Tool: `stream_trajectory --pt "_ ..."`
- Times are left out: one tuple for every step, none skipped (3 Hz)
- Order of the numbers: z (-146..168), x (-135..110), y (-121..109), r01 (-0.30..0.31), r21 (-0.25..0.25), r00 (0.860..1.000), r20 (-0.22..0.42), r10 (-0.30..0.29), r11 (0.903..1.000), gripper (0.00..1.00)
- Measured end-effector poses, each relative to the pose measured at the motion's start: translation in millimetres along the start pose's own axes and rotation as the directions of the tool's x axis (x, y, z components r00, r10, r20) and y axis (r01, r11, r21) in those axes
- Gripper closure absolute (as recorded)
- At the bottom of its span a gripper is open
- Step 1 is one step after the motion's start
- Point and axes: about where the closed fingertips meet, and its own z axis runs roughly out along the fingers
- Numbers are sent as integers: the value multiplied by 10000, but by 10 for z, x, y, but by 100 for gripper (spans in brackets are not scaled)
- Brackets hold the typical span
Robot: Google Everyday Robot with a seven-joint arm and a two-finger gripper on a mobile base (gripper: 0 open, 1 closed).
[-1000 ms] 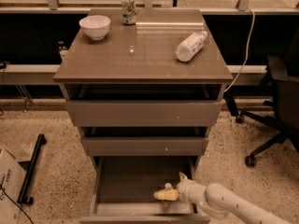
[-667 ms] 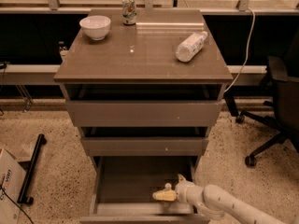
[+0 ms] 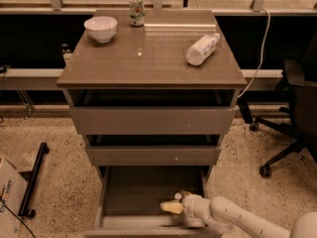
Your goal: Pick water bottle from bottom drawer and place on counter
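Observation:
The bottom drawer [image 3: 130, 190] is pulled open below the two upper drawers, and its dark tray shows. My gripper [image 3: 169, 207] reaches in from the lower right and sits low inside the drawer near its front right. The white arm [image 3: 233, 217] trails off to the bottom right corner. I cannot make out the clear water bottle in the drawer; a small pale spot [image 3: 177, 196] sits right at the gripper. The counter [image 3: 148, 63] is the glossy brown top of the cabinet.
On the counter stand a white bowl [image 3: 100, 28] at the back left and a printed can [image 3: 136, 10] at the back. A larger opaque white bottle [image 3: 202, 49] lies on the right. An office chair [image 3: 294, 118] stands right; a cardboard box [image 3: 10, 200] and black bar [image 3: 33, 180] lie left.
My gripper has shifted slightly left inside the bottom drawer. Everything on the counter stays where it was.

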Motion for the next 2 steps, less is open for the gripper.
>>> stream_trajectory --pt "-40 8 19 -120 45 9999 57 120 9999 54" --pt "-124 -83 48 -27 86 9996 292 24 10000 77"
